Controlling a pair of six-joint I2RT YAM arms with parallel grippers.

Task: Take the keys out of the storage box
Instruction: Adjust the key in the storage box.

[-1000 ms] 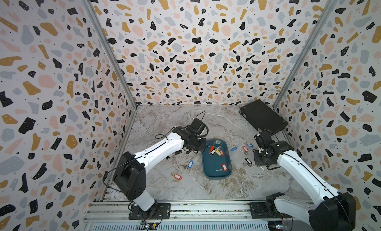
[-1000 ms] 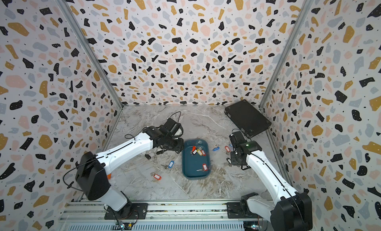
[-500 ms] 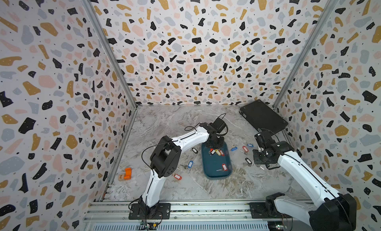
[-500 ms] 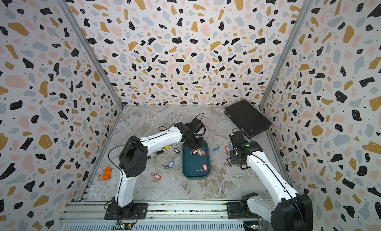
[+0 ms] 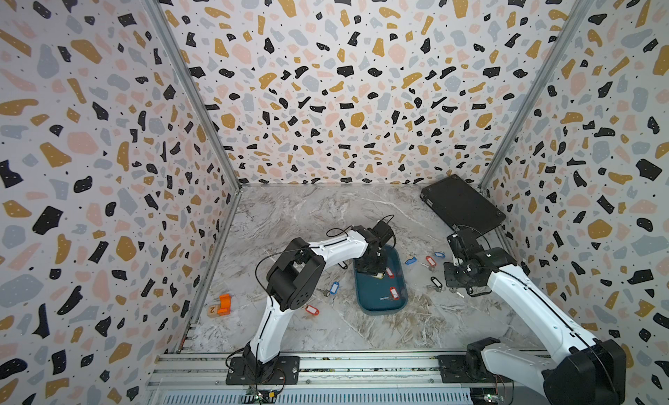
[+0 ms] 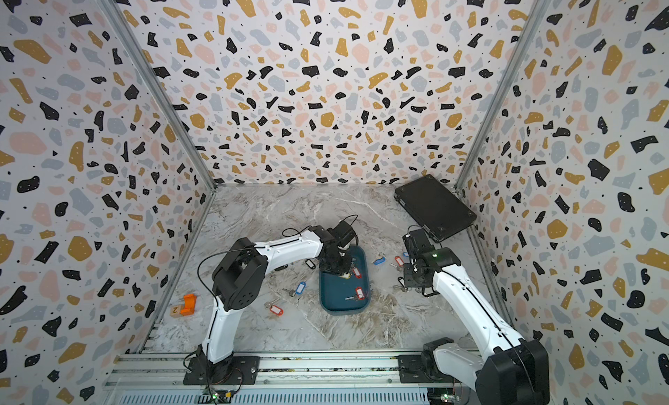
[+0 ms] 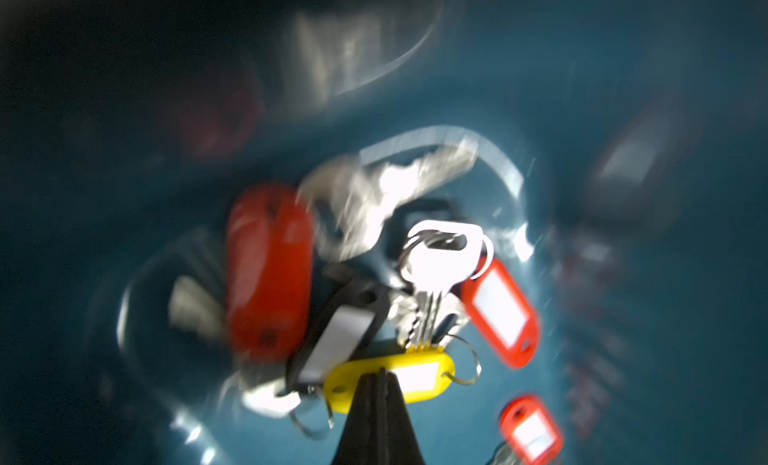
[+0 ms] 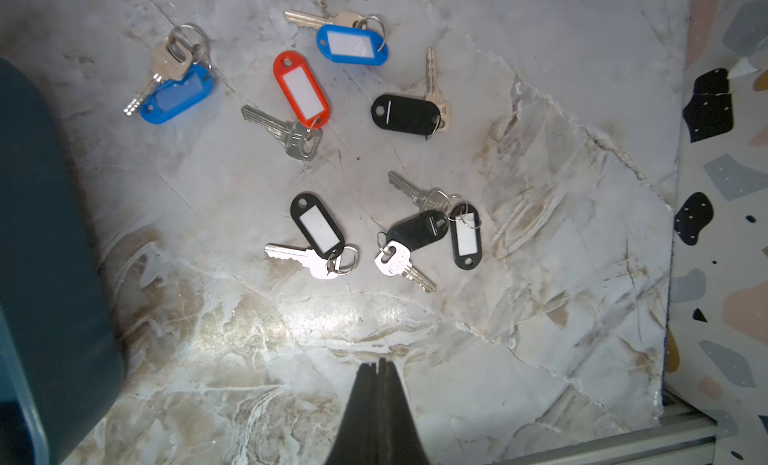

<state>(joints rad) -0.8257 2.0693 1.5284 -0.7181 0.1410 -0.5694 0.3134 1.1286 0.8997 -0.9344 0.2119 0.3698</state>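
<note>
Gripping step in hand: left pincer (image 7: 379,377) stands closed inside the box (image 5: 373,305), apparently pinching the yellow tag (image 7: 415,373) of the keys (image 7: 436,267) heaped there. Right pincer (image 8: 380,365) is closed, empty, over the worktop (image 8: 291,338). Next: lift clear, release beside the box.

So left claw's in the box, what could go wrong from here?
1. The left claw looks fully shut at the yellow tag; it may have no real pinch and lift empty.
2. That tag sits in a pile with a black tag, a red tag and a silver key in the storage box; a lift could drag extras.
</note>
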